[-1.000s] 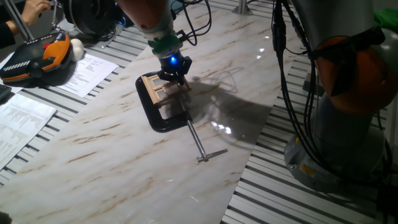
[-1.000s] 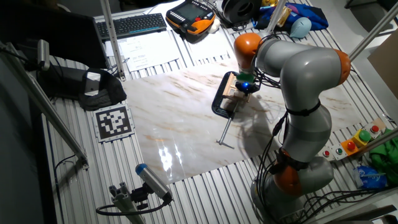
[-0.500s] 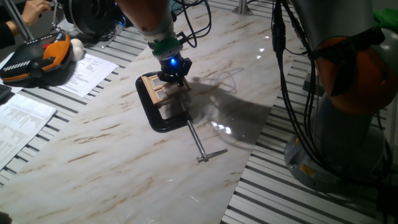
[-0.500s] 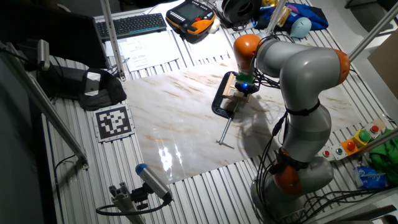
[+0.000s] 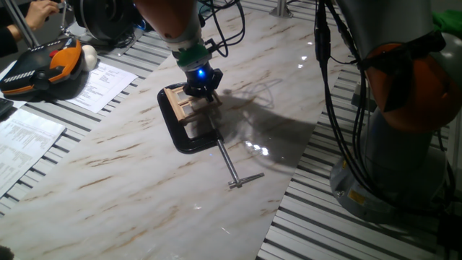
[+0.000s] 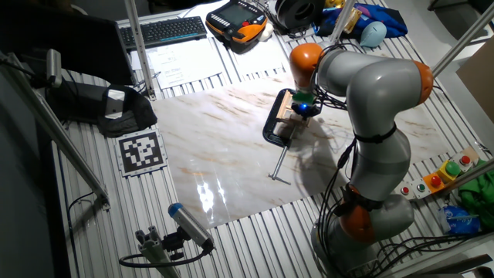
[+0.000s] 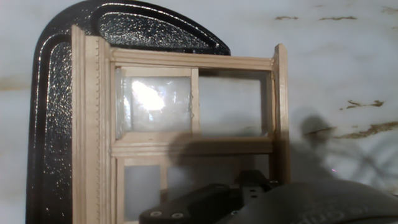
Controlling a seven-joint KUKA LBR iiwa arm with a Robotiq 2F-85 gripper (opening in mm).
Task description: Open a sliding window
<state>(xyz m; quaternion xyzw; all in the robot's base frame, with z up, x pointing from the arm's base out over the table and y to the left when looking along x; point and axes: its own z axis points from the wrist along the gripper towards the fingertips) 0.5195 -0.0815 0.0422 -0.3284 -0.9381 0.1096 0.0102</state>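
Observation:
The sliding window [image 5: 182, 103] is a small tan wooden frame lying flat on the marble top, held in the jaw of a black C-clamp [image 5: 186, 137]. My gripper [image 5: 203, 92] points down onto its right side, with a blue light glowing above the fingers. In the other fixed view the gripper [image 6: 303, 111] sits at the window [image 6: 286, 105]. The hand view shows the window [image 7: 194, 144] up close, with pale panes between wooden bars. The dark fingers [image 7: 205, 208] lie over its lower edge, drawn together with nothing between them.
The clamp's long steel screw [image 5: 231, 167] runs toward the table's front. An orange and black pendant [image 5: 43, 66] and papers [image 5: 101, 79] lie at the left. The robot base [image 5: 404, 108] with its cables stands at the right. A keyboard [image 6: 166, 31] sits at the back.

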